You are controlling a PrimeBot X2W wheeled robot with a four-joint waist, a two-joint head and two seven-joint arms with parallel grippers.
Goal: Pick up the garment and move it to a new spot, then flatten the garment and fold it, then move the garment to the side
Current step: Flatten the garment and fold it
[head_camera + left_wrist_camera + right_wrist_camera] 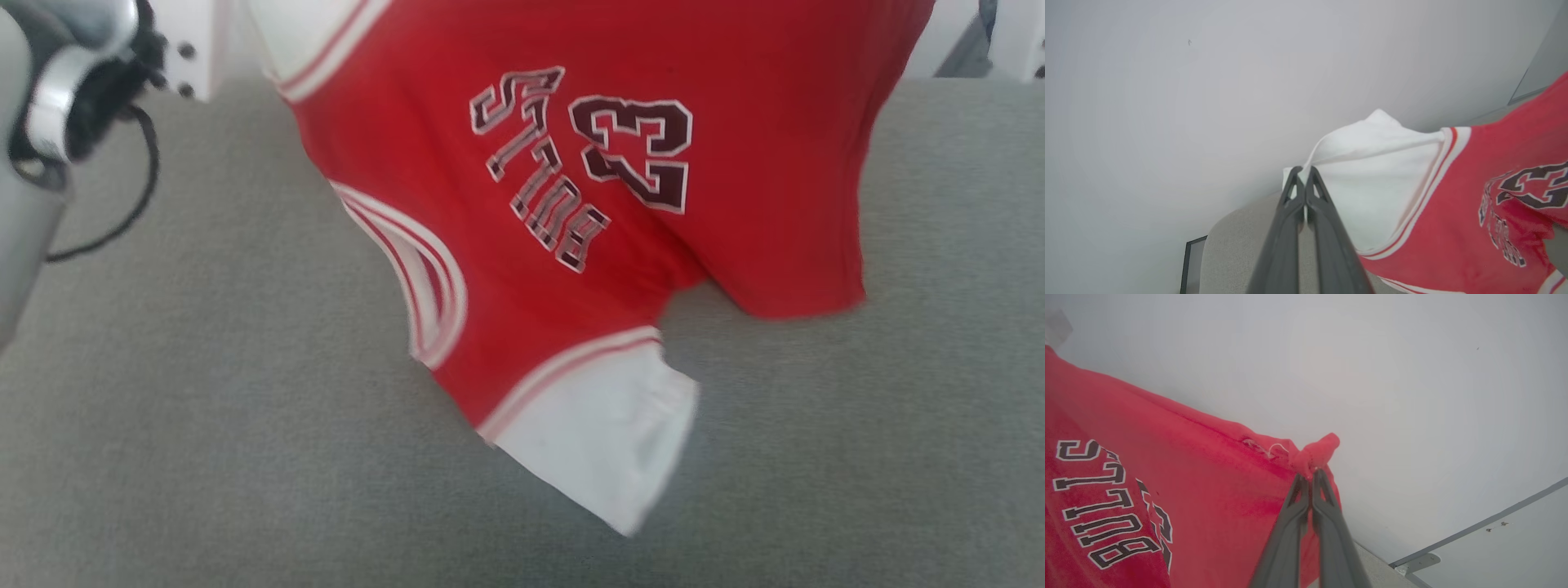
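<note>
The garment [571,188] is a red jersey with white sleeves and dark outlined letters and a number 23. It hangs in the air above the grey surface [204,425], one white sleeve dangling lowest. In the left wrist view my left gripper [1303,171] is shut on the edge of a white sleeve of the garment [1453,212]. In the right wrist view my right gripper [1310,475] is shut on a bunched red corner of the garment [1188,477]. The cloth stretches between the two grips.
A pale forearm with a black cable [49,122] shows at the head view's upper left. White posts [188,41] stand at the back edge. A plain pale wall [1208,81] lies behind the fingers in both wrist views.
</note>
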